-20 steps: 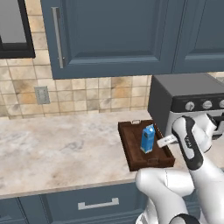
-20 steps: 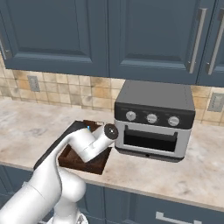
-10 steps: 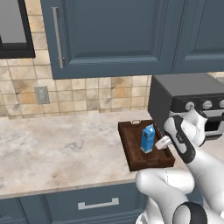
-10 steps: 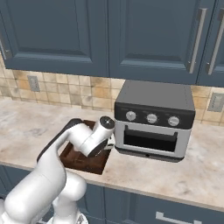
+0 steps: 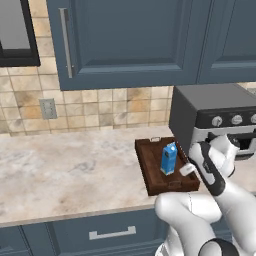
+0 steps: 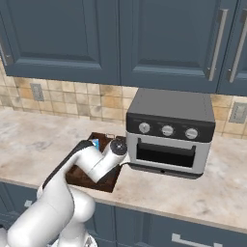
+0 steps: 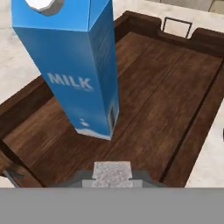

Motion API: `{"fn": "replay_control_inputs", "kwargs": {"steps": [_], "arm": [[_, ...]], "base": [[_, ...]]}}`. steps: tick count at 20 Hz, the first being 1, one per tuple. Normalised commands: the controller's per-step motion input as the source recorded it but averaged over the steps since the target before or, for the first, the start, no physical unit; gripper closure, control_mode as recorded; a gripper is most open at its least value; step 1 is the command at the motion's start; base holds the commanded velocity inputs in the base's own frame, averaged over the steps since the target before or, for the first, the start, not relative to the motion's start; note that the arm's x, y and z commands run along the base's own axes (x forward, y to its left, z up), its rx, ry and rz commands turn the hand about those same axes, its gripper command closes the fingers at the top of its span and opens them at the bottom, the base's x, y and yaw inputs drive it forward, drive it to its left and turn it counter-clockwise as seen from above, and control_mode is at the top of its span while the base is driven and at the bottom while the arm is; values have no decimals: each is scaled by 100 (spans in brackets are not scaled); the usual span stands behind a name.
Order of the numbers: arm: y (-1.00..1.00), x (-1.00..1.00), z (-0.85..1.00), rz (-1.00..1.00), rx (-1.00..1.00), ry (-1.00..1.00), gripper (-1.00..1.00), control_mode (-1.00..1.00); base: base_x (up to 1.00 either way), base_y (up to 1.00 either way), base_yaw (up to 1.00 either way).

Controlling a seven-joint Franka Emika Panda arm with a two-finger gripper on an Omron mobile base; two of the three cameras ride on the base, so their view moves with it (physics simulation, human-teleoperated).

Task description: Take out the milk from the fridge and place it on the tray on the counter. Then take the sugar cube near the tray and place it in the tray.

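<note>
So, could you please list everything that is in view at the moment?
Milk carton: one, blue, upright on the tray.
Tray: one, dark brown, on the counter beside the toaster oven.
Sugar cube: one, whitish, held over the tray.
Toaster oven: one, grey and black, on the counter.
Counter: one, beige marbled, under the wall cabinets.
Wall cabinets: several doors, dark blue, above the tiles.
Drawers: dark blue, below the counter.
Sockets: two, grey, on the tiled wall.
Arm: one, white, reaching to the tray.
Tool: one, shut on the sugar cube.
</note>
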Motion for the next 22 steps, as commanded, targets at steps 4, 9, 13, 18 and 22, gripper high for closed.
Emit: {"fn": "replay_control_inputs", "kwargs": {"steps": [4, 9, 13, 18, 22], "arm": [[0, 21, -11, 7, 11, -10, 100, -100], [0, 29, -3, 6, 8, 12, 100, -100], [0, 0, -2, 15, 6, 8, 100, -100], [-5, -4, 0, 26, 0, -1, 100, -100], [0, -45, -1, 27, 0, -22, 100, -100]], "base": [[0, 0, 0], [0, 0, 0], [0, 0, 0], [0, 0, 0], [0, 0, 0]]}}
